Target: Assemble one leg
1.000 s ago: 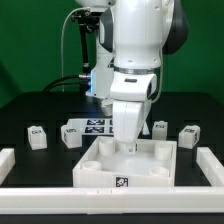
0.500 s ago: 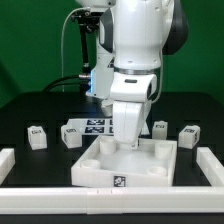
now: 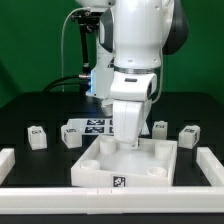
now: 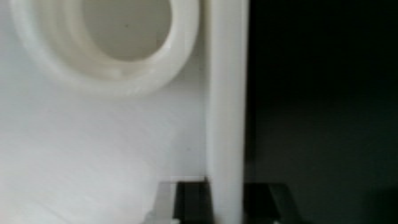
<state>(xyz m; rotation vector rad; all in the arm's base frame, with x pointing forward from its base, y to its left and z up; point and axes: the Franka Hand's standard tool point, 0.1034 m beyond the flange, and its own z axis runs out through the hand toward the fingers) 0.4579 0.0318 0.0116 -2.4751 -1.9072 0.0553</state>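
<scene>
The white square tabletop point(image 3: 100, 170) lies upside down at the table's front, with round corner holes and a tag on its front wall. My gripper point(image 3: 128, 144) reaches straight down onto its far wall. In the wrist view my gripper point(image 4: 222, 202) has a dark finger point(image 4: 191, 203) on each side of that thin white wall point(image 4: 222, 100), touching it, with a corner hole point(image 4: 116, 40) beside it. Several small white legs with tags lie behind the tabletop: one at the exterior view's left point(image 3: 37, 137), one by the marker board point(image 3: 72, 136), two at the right point(image 3: 160, 128) point(image 3: 190, 133). I hold no leg.
The marker board point(image 3: 97, 126) lies behind the tabletop, partly hidden by my arm. White rails border the work area at the exterior view's left point(image 3: 10, 160), right point(image 3: 212, 165) and along the front. A green backdrop stands behind the black table.
</scene>
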